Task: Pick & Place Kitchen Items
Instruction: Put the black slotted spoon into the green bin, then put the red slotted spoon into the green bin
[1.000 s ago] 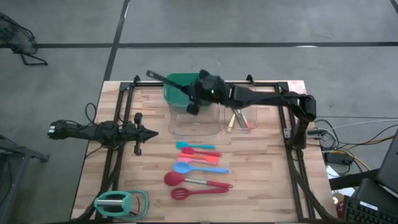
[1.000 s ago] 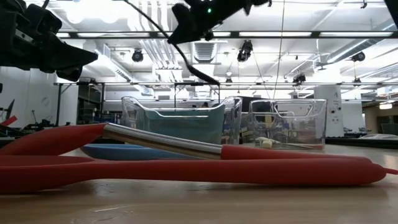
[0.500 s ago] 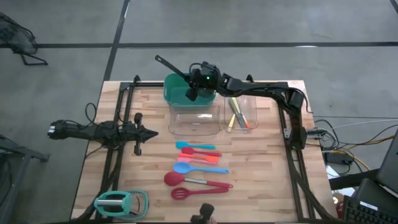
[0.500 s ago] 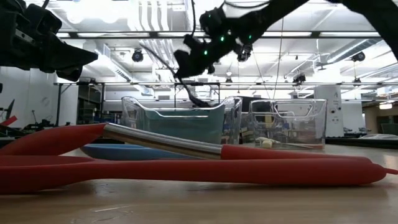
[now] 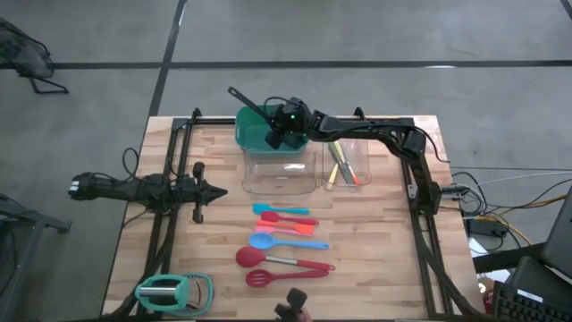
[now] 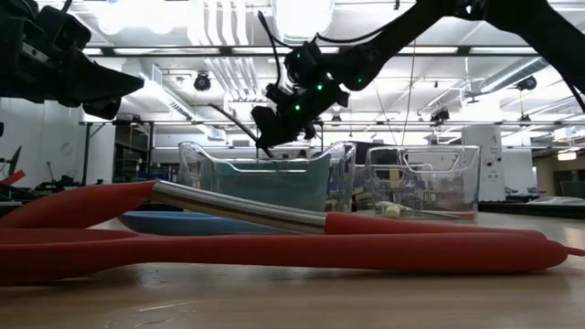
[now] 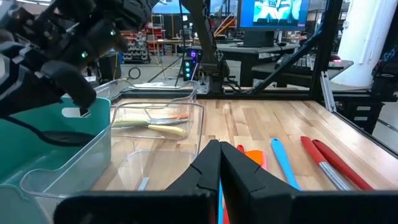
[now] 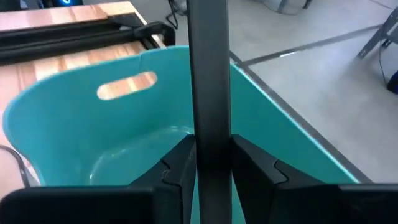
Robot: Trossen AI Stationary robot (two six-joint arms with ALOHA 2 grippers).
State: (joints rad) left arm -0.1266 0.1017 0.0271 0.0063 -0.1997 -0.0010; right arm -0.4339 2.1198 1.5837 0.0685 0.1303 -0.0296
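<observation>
My right gripper (image 5: 279, 131) hangs over the green bin (image 5: 259, 134) at the table's far side, shut on a long dark utensil (image 5: 243, 100) whose free end sticks out past the bin toward the far left. Several red, blue, pink and orange utensils (image 5: 286, 241) lie flat in a row at the table's middle. Yellow and orange ones (image 5: 340, 170) lie in the small clear bin (image 5: 361, 148). My left gripper (image 5: 221, 190) waits shut at the table's left side, pointing level. My right gripper pinches the dark utensil's flat handle (image 8: 210, 127) between its two fingers (image 8: 180, 163). It comes slanting down from the table's right, and the handle runs on beyond the fingertips along their line. The utensil's other end, a dark spoon-like head, is down inside the green bin.
A large clear bin (image 5: 279, 172) stands just in front of the green one, beside the small clear bin. A mint-green and grey gadget (image 5: 174, 291) lies at the near left corner. Dark frame rails (image 5: 170, 179) run along both sides of the table.
My right gripper has sunk toward the green bin and gone toward the table's far edge, carrying the dark utensil with it. The utensil's free end now points out past the bin's far left rim. The utensils on the table have kept still.
</observation>
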